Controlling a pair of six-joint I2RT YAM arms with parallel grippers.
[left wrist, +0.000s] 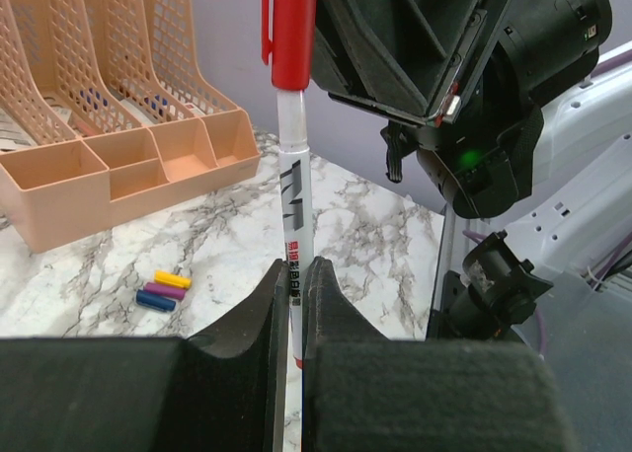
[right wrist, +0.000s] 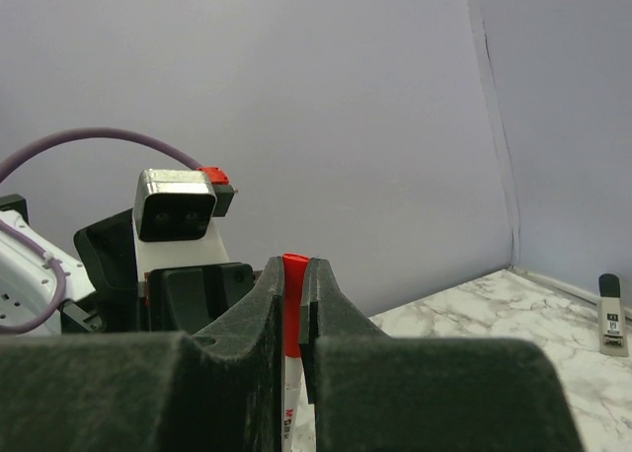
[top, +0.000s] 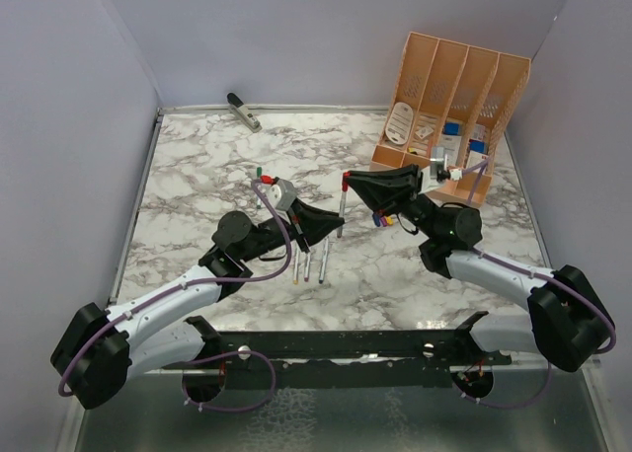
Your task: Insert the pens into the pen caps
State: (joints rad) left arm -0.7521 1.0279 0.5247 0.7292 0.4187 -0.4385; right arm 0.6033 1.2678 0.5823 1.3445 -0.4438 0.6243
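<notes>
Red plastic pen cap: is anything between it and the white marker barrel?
Nothing visible. The red plastic pen cap, pinched by the right gripper, already sits on the top end of the white marker barrel clamped in the left gripper.

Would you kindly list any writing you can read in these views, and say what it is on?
Pen barrel: black logo and red small print, too blurred to read.
Stapler-like object: white label with dark marks, too small to read.
Red cap: no print visible.
Nothing can be quoted.
</notes>
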